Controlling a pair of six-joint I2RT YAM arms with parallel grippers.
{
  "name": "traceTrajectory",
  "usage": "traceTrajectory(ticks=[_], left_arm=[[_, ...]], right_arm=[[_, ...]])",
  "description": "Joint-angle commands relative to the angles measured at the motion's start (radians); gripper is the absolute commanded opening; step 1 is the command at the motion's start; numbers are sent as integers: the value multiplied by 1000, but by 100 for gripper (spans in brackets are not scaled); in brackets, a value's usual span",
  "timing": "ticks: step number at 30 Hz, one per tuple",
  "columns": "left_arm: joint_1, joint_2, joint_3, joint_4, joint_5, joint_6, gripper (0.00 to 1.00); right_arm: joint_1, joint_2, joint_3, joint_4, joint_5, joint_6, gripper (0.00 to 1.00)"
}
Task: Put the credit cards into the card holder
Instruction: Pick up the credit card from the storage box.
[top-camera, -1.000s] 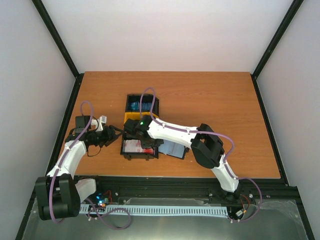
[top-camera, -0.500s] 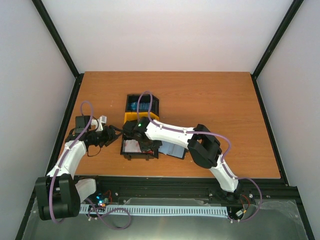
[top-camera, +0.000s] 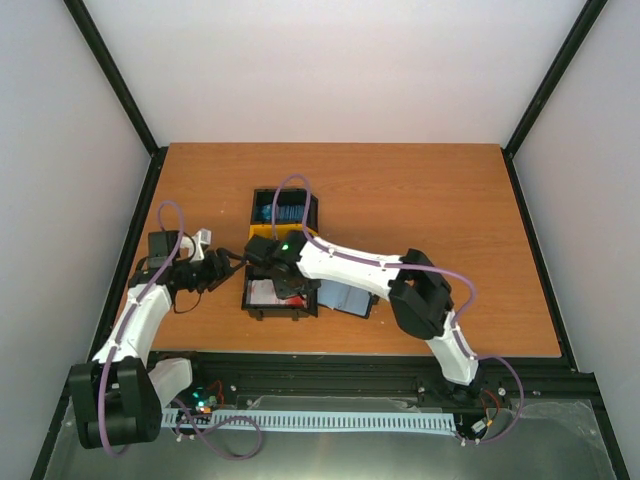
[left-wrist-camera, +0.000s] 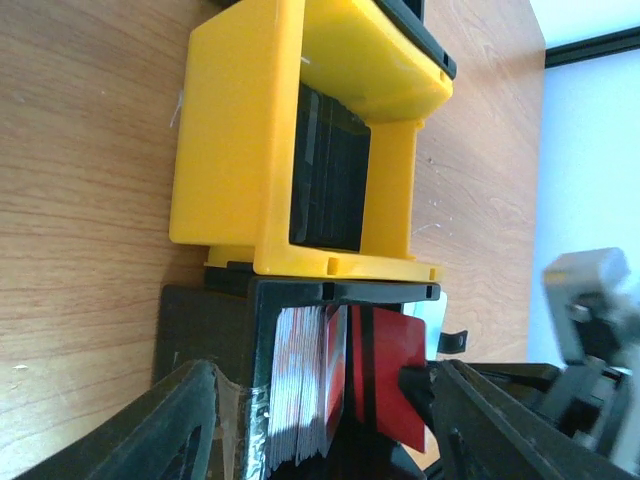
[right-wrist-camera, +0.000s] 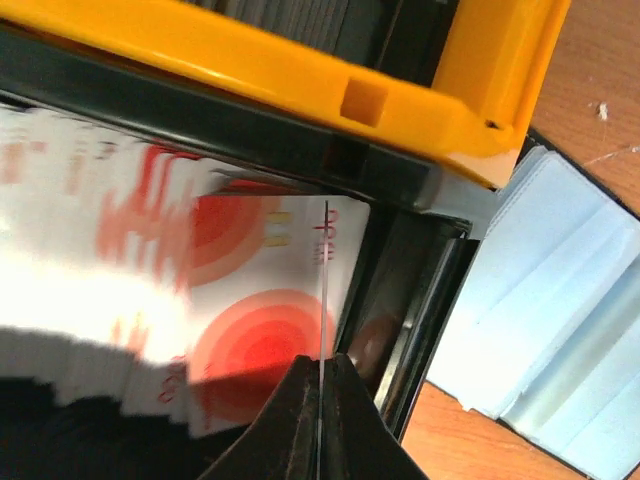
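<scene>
A stack of white credit cards with red blotches (right-wrist-camera: 150, 250) stands on edge in the near black bin (top-camera: 262, 310); the stack also shows in the left wrist view (left-wrist-camera: 300, 380). My right gripper (right-wrist-camera: 320, 385) is shut on one of these cards (left-wrist-camera: 395, 365), seen edge-on in the right wrist view (right-wrist-camera: 323, 280), and holds it at the bin's right end. The card holder (top-camera: 347, 298) lies open just right of the bin, its pale blue pockets (right-wrist-camera: 545, 290) up. My left gripper (left-wrist-camera: 330, 440) is open and empty at the bin's left end.
A yellow bin (top-camera: 268, 236) with dark cards (left-wrist-camera: 330, 170) adjoins the black bin's far side. Behind it stands another black bin with blue cards (top-camera: 283, 210). The holder's snap tab (left-wrist-camera: 455, 343) sticks out to the right.
My right gripper has shifted a little to the left over the near black bin with the card in it. The left arm has barely moved.
</scene>
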Motion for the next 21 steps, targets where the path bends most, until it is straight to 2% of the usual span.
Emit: traceTrajectory(ticks=[1,8,12,15,21], left_arm=[[-5,-38,52,-7,-23,-6,62],[-18,-34,117,41,40,24,62],[-107,36,174,106,57,-12,59],[-252,132,277,124,-61,-25,59],[-551,471,611,-33,-494,-13,59]], right_arm=[[-21,-185,-91,150,-49,-26,3],[-101,-478,-374,397,-126,-46,3],[-200,-629,-532,473,-124,-26,3],[-277,-718,-629,514,-122,-23,3],[-419,-857,-788,529,-91,19,3]])
